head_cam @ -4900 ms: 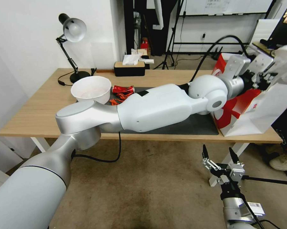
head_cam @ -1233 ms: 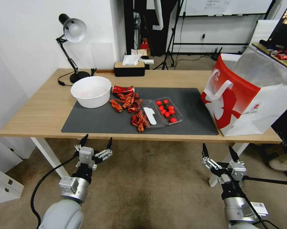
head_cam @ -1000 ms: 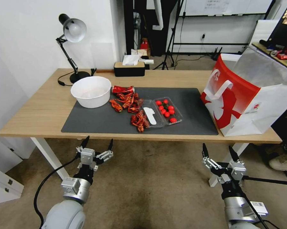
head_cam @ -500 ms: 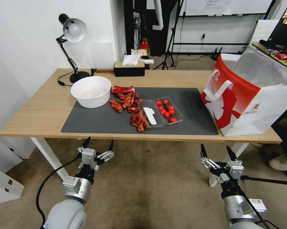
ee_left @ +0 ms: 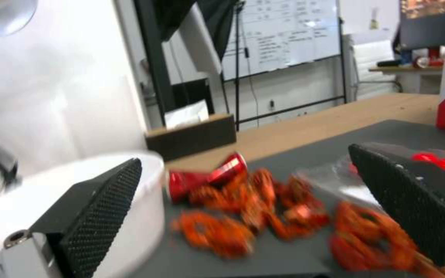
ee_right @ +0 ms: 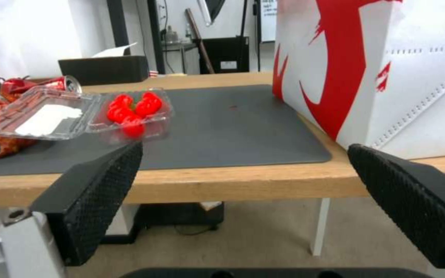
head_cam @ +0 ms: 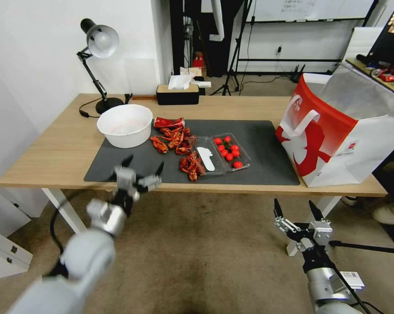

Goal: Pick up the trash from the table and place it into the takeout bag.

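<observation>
A crushed red drink can (head_cam: 168,122) lies on the dark mat (head_cam: 266,161) of the table (head_cam: 53,157), beside the white bowl; it also shows in the left wrist view (ee_left: 228,168). Red crayfish shells (head_cam: 173,138) are scattered in front of it. The red-and-white takeout bag (head_cam: 336,135) stands upright at the table's right end. My left gripper (head_cam: 138,172) is open and empty, raised over the mat's front edge, facing the shells (ee_left: 243,200). My right gripper (head_cam: 298,213) hangs open and empty before the table's front edge, left of the bag (ee_right: 387,69).
A large white bowl (head_cam: 125,125) stands at the mat's left. A clear tray of red tomatoes (head_cam: 229,150) with its open lid lies mid-mat. A desk lamp (head_cam: 98,43) and a tissue box (head_cam: 177,93) stand at the back. The floor lies open in front.
My left arm drew back from the bag to in front of the table, and has now swung up to the mat's front edge. The right gripper has barely shifted.
</observation>
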Motion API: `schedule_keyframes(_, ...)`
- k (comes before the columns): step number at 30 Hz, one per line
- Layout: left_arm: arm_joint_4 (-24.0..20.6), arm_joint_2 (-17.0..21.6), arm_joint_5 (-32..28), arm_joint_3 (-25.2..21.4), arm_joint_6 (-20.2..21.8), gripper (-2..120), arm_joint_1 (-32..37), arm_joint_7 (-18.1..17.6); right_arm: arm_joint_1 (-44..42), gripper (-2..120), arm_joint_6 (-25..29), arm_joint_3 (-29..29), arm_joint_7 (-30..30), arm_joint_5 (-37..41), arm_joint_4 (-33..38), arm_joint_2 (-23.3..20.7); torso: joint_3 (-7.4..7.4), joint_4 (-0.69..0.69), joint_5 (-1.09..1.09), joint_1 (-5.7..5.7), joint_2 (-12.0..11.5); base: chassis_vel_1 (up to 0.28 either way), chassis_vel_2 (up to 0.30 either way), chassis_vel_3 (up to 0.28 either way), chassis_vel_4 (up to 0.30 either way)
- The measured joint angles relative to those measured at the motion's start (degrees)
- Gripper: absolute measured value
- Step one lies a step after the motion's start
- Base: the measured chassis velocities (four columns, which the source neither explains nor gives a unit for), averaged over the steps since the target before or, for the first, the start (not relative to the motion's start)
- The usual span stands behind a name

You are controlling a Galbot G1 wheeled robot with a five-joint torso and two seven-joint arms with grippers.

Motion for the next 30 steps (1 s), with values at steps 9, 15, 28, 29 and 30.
schedule_keyframes(9,12.14,10.54,-10.78,20.13,2.95,100,-31.54,7.15,-0.13,100,-0.84,-0.14,0.05,-0.49,0.76,0.33,0.00,0.04,-0.01,0.00,0.00,0.000,0.000,0.000,0.000)
schedule_keyframes(15,20.80,9.34,-12.50,32.92,4.44,100,-47.40,12.12,-0.17,100,-0.93,-0.18,0.18,-1.30,0.77,0.95,0.00,0.03,0.02,0.00,0.00,0.000,0.000,0.000,0.000)
schedule_keyframes(28,44.44,-2.22,-5.35,50.39,5.70,100,-69.53,27.09,-1.06,100,-0.77,1.11,0.40,-1.02,0.38,1.25,0.00,0.04,0.02,-0.01,0.01,0.000,0.000,0.000,0.000)
schedule_keyframes(29,46.59,-3.19,-3.23,50.77,5.55,100,-70.50,29.56,-1.02,100,-0.73,1.14,0.41,-0.92,0.29,1.22,0.00,0.03,-0.01,-0.01,0.01,0.000,0.000,0.000,0.000)
schedule_keyframes(30,48.97,-4.26,-0.47,50.98,5.43,100,-71.51,32.36,-0.93,100,-0.73,1.15,0.42,-0.76,0.19,1.18,0.00,0.02,0.00,-0.01,0.01,0.000,0.000,0.000,0.000)
